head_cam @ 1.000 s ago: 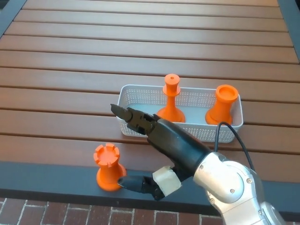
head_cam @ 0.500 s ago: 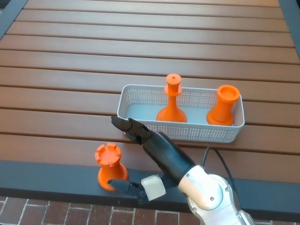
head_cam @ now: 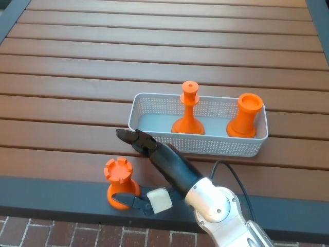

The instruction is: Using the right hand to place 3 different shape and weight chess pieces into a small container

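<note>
At the slatted bench's [head_cam: 77,62] near edge, the right hand [head_cam: 154,170] has its fingers [head_cam: 131,140] spread wide around the orange rook [head_cam: 119,182], holding nothing. At one o'clock, the white basket [head_cam: 205,146] holds two upright orange pieces [head_cam: 187,110].

A brown slatted wooden surface [head_cam: 103,67] is filling most of the view, a dark border [head_cam: 51,193] is running along its near edge, and red brick paving [head_cam: 61,235] is showing below.

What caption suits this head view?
Right hand open beside the rook; two pieces already stand in the basket.
</note>
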Tool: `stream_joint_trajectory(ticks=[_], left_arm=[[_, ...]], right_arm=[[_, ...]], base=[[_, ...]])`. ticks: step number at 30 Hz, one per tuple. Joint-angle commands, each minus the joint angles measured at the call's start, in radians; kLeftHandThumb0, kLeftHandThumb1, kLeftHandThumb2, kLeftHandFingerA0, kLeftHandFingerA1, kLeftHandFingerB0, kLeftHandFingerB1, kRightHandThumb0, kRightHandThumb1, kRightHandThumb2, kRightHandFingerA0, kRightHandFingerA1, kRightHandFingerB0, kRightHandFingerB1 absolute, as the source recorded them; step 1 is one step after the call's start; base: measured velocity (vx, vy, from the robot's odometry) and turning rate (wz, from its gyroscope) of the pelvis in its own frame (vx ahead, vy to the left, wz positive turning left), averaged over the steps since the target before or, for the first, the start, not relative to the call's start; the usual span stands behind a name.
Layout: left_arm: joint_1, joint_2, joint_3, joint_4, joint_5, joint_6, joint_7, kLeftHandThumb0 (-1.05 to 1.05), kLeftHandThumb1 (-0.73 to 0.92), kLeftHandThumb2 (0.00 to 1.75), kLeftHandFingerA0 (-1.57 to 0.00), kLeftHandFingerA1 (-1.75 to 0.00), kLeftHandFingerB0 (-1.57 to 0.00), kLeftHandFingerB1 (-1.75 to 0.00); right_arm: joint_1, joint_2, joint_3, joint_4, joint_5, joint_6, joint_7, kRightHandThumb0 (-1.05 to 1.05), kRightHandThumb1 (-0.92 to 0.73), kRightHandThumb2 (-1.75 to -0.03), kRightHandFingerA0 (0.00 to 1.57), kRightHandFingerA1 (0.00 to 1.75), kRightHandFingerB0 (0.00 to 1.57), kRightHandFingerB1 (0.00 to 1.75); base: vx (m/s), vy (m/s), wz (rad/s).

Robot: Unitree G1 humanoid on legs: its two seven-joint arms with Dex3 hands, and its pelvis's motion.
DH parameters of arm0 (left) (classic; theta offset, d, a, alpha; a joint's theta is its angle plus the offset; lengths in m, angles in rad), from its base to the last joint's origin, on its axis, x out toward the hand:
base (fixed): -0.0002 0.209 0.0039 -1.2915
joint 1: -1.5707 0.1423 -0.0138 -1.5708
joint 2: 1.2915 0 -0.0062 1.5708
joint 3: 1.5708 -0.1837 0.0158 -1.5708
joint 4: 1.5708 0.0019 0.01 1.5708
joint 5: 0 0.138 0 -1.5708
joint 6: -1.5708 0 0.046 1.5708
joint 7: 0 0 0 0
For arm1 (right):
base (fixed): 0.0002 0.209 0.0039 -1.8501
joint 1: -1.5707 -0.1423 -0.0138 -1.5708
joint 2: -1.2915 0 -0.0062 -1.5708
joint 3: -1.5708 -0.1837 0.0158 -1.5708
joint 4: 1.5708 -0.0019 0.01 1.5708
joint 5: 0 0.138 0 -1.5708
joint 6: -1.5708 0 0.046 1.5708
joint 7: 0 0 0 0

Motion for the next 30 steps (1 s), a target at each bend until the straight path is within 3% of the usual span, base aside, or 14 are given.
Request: stream_joint_trajectory(ticks=[1, 4, 6, 13, 14, 15, 16, 18, 19, 22, 23, 25, 26, 30], left_arm=[[0.023, -0.017, -0.023, -0.024, 0.024, 0.035, 0.021, -0.06, 0.21, 1.65, -1.32, -1.56, -1.20, -1.40], [0.032, -0.015, -0.034, -0.036, 0.025, 0.044, 0.023, -0.08, 0.22, 1.64, -1.31, -1.55, -1.19, -1.39], [0.031, -0.009, -0.039, -0.035, 0.027, 0.048, 0.018, -0.09, 0.20, 1.66, -1.32, -1.55, -1.19, -1.40], [0.028, -0.017, -0.041, -0.041, 0.011, 0.056, 0.013, -0.06, 0.17, 1.67, -1.31, -1.54, -1.20, -1.37], [0.030, -0.016, -0.043, -0.041, 0.016, 0.055, 0.019, -0.08, 0.16, 1.69, -1.30, -1.57, -1.19, -1.38], [0.031, -0.016, -0.044, -0.042, 0.019, 0.055, 0.024, -0.08, 0.16, 1.69, -1.30, -1.57, -1.19, -1.38], [0.032, -0.017, -0.044, -0.045, 0.014, 0.063, 0.019, -0.07, 0.19, 1.66, -1.34, -1.57, -1.21, -1.37], [0.029, -0.015, -0.046, -0.040, 0.016, 0.058, 0.018, -0.09, 0.18, 1.65, -1.31, -1.56, -1.20, -1.39], [0.025, -0.013, -0.046, -0.032, 0.020, 0.043, 0.018, -0.10, 0.18, 1.67, -1.32, -1.54, -1.20, -1.40], [0.025, -0.013, -0.049, -0.036, 0.020, 0.045, 0.019, -0.09, 0.20, 1.65, -1.31, -1.56, -1.18, -1.40], [0.026, -0.009, -0.055, -0.041, 0.032, 0.044, 0.030, -0.07, 0.17, 1.69, -1.29, -1.57, -1.16, -1.43], [0.023, -0.004, -0.060, -0.036, 0.042, 0.024, 0.031, -0.07, 0.17, 1.69, -1.29, -1.57, -1.16, -1.43], [0.019, -0.007, -0.055, -0.031, 0.017, 0.036, 0.004, -0.10, 0.21, 1.69, -1.32, -1.51, -1.17, -1.38], [0.028, -0.017, -0.057, -0.055, 0.001, 0.082, 0.014, -0.09, 0.19, 1.68, -1.30, -1.55, -1.18, -1.39]], right_arm=[[-0.024, 0.026, -0.016, 0.058, 0.036, -0.055, -0.038, -0.67, -0.37, -0.84, 0.04, 0.59, 0.05, 0.24], [-0.039, 0.020, -0.021, 0.102, 0.036, -0.061, -0.048, -0.72, -0.36, -0.80, 0.00, 0.54, 0.12, 0.15], [-0.045, 0.028, -0.020, 0.120, 0.039, -0.065, -0.052, -0.70, -0.37, -0.82, 0.07, 0.60, 0.01, 0.18], [-0.064, 0.024, -0.001, 0.165, 0.027, -0.076, -0.060, -0.75, -0.39, -0.81, 0.03, 0.58, 0.08, 0.12], [-0.068, 0.024, 0.000, 0.171, 0.027, -0.075, -0.060, -0.67, -0.55, -0.57, 0.03, 0.57, 0.02, 0.24], [-0.071, 0.024, 0.001, 0.175, 0.026, -0.074, -0.061, -0.67, -0.55, -0.57, 0.03, 0.57, 0.02, 0.24], [-0.076, 0.023, 0.004, 0.180, 0.023, -0.071, -0.060, -0.76, -0.39, -0.83, 0.00, 0.50, 0.09, 0.11], [-0.085, 0.017, 0.012, 0.185, 0.014, -0.063, -0.055, -0.82, -0.42, -0.82, 0.00, 0.50, 0.09, 0.03], [-0.090, 0.017, 0.019, 0.194, 0.007, -0.068, -0.059, -0.68, -0.38, -0.85, 0.07, 0.59, 0.00, 0.20], [-0.101, 0.019, 0.028, 0.219, -0.002, -0.081, -0.073, -0.72, -0.40, -0.82, 0.12, 0.63, 0.04, 0.21], [-0.110, 0.023, 0.034, 0.238, -0.006, -0.088, -0.083, -0.68, -0.51, -0.56, 0.11, 0.65, 0.02, 0.27], [-0.116, 0.024, 0.036, 0.249, -0.006, -0.092, -0.089, -0.68, -0.51, -0.56, 0.11, 0.65, 0.02, 0.27], [-0.119, 0.027, 0.034, 0.257, -0.002, -0.092, -0.093, -0.66, -0.37, -0.83, 0.14, 0.63, 0.03, 0.24], [-0.134, 0.033, 0.032, 0.282, -0.002, -0.079, -0.098, -0.67, -0.38, -0.79, 0.18, 0.63, 0.05, 0.29]], base=[[0.00, 0.000, 0.00], [0.00, 0.000, 0.00], [0.00, 0.000, 0.00], [0.00, 0.000, 0.00], [0.00, 0.000, 0.00], [0.00, 0.000, 0.00], [0.00, 0.000, 0.00], [0.00, 0.000, 0.00], [0.00, 0.000, 0.00], [0.00, 0.000, 0.00], [0.00, 0.000, 0.00], [0.00, 0.000, 0.00], [0.00, 0.000, 0.00], [0.00, 0.000, 0.00]])
